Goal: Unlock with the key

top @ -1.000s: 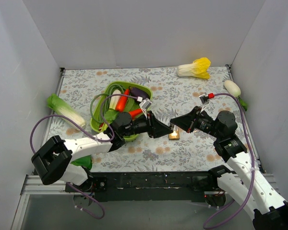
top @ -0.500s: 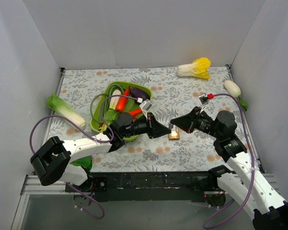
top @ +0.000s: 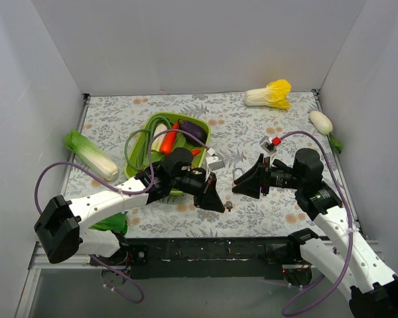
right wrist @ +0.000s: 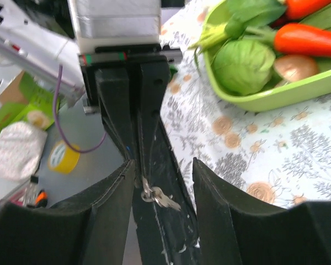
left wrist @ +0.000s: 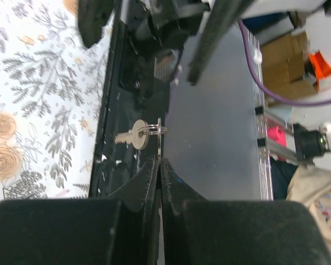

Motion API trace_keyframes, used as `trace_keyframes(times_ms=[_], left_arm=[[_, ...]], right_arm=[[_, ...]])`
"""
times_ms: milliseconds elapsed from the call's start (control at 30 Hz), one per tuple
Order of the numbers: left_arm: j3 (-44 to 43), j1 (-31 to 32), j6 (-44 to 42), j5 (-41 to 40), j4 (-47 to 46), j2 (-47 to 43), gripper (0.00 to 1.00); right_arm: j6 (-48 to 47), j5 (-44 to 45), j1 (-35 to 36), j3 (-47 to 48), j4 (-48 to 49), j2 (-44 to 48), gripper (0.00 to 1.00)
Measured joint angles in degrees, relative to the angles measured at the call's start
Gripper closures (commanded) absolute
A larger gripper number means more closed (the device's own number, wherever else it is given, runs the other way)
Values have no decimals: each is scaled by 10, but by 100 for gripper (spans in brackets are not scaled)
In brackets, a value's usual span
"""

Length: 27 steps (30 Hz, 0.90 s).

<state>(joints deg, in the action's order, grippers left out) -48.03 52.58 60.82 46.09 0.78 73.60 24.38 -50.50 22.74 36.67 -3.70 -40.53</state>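
Observation:
My left gripper (top: pixel 219 207) is shut near the table's front edge. Its tips (left wrist: pixel 159 160) pinch a thin silvery key seen edge-on. From that piece a small ring and a second flat key (left wrist: pixel 133 135) dangle. In the top view the key (top: pixel 229 207) is a tiny glint by the left fingertips. My right gripper (top: pixel 240 186) is open and faces the left one. Its fingers (right wrist: pixel 116 187) stand behind the hanging key (right wrist: pixel 164 200) without touching it. A silver loop (top: pixel 238 174) shows beside the right gripper; the padlock's brass body is hidden.
A green tray (top: pixel 136 173) of vegetables lies behind the left arm. A yellow-leafed cabbage (top: pixel 270 94) and a white radish (top: pixel 320 120) sit at the back right, and a leafy green (top: pixel 89 154) at the left. The black front rail (top: pixel 205 250) runs just below the grippers.
The left gripper has closed on the key and swung toward the front edge with it. The right gripper has opened and moved slightly toward the front edge. The brass padlock body no longer shows.

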Motion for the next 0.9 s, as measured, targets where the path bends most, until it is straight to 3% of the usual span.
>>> trace_keyframes(times_ms=[167, 333, 500, 900], left_arm=[[-54, 0, -75, 48, 139, 1, 100], [-76, 0, -118, 61, 213, 3, 100], [-80, 0, -137, 60, 247, 12, 100], [-82, 0, -155, 59, 273, 22, 100]], right_arm=[[-37, -49, 22, 0, -35, -28, 50], [-53, -50, 90, 0, -43, -46, 49], [-51, -49, 130, -10, -29, -54, 50], [-43, -16, 198, -35, -2, -89, 68]])
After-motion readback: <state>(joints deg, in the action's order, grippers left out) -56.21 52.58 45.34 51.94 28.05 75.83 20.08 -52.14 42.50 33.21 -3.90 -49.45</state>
